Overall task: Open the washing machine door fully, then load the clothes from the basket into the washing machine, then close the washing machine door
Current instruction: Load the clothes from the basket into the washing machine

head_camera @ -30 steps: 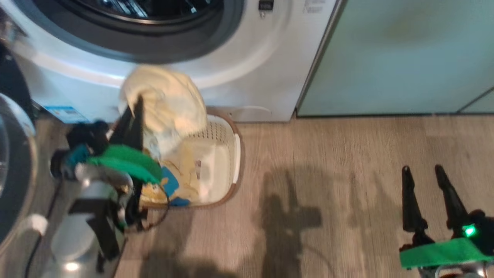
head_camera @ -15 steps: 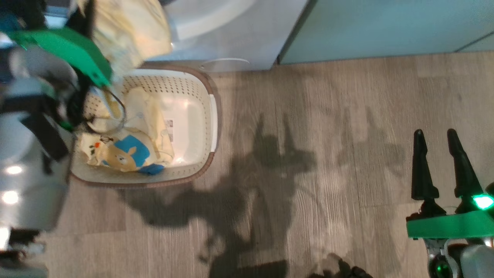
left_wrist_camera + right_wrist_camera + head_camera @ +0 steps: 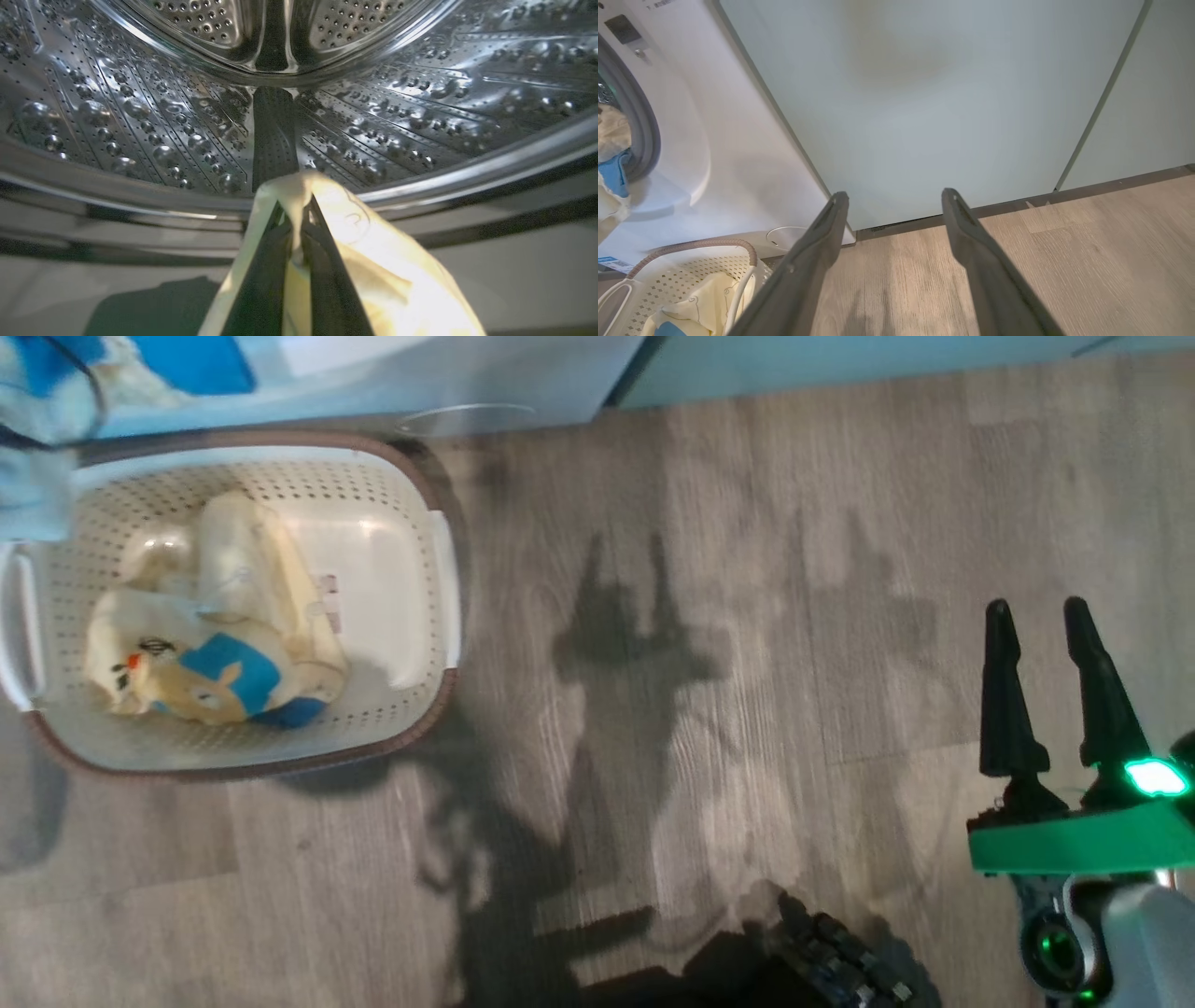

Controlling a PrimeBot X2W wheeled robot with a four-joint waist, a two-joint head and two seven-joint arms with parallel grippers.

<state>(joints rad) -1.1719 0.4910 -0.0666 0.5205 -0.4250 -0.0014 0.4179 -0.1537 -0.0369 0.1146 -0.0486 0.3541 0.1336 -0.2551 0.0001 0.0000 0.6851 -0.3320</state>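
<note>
At the mouth of the washing machine [image 3: 738,140], left wrist view: the left gripper [image 3: 295,219] is pinched shut on a pale-yellow garment [image 3: 369,247]. The cloth is bunched over both fingertips and drapes down to the right. The steel drum [image 3: 140,121] lies just beyond, and the held piece sits at its lip, not yet inside.

Right wrist view: cream and blue cloth shows at the grey rubber ring [image 3: 642,121].

Right gripper [image 3: 1036,607]: the fingers are spread wide with nothing between them. It hovers over bare floor [image 3: 747,616], well apart from the load and facing a pale-green cabinet door [image 3: 924,93].

The basket [image 3: 280,476] stands on the floor just in front of the machine. More clothes [image 3: 205,635] remain in it, a bear-print piece [image 3: 210,677] nearest you and a cream piece [image 3: 252,569] behind it, touching.

Judgement: you are mid-load, with at least two pieces left to carry.

Handling notes:
- The garments look light, limp and thin. They won't hold shape and will trail below any grip.
- Expect hanging tails to catch on the rubber ring. Carry the cloth well past the lip before you let go.
- Take hold at a raised fold near the middle of a piece, not at a hem or trim. An edge pinch leaves a long tail and may slip out.
- The two pieces overlap, so a deep pinch may lift both. This is acceptable here.
- The basket is light plastic, and a snagged garment could drag it along.
</note>
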